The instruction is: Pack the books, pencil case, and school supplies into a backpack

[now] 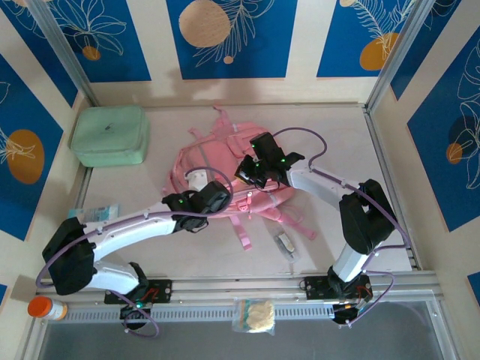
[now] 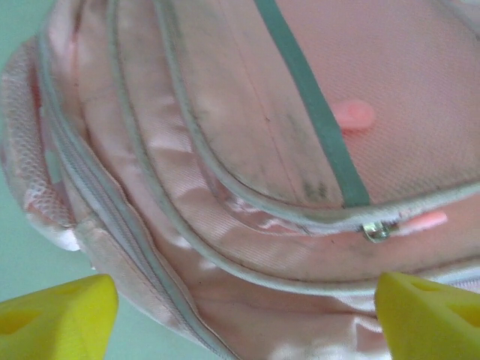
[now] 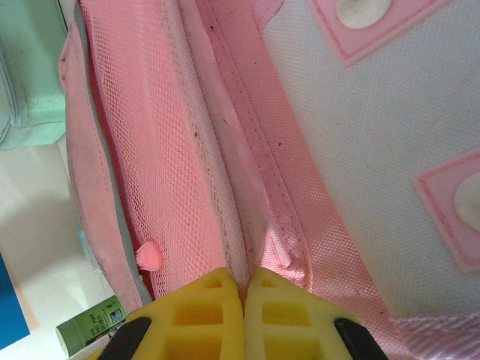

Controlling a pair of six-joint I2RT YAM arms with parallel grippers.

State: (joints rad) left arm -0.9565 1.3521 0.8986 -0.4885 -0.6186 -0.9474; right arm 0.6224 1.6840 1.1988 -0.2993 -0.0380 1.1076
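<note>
The pale pink backpack (image 1: 202, 161) lies flat in the middle of the table. My right gripper (image 1: 253, 171) is at its right side, and its yellow fingers (image 3: 202, 315) are shut on a raised fold of pink fabric along a seam (image 3: 245, 281). My left gripper (image 1: 214, 199) hovers over the backpack's near edge, open wide, with one yellow fingertip (image 2: 56, 319) at each lower corner of the left wrist view. Between them lie a front pocket and its zip pull (image 2: 377, 230). A tiny pale school-supplies item (image 1: 285, 244) lies on the table near the straps. Books and pencil case are out of view.
A mint-green zip case (image 1: 110, 135) stands at the back left. A teal packet (image 1: 97, 214) lies by the right arm. An orange-capped bottle (image 1: 45, 307) and a clear bag (image 1: 255, 316) sit at the near edge. A small green tube (image 3: 90, 324) lies beside the backpack.
</note>
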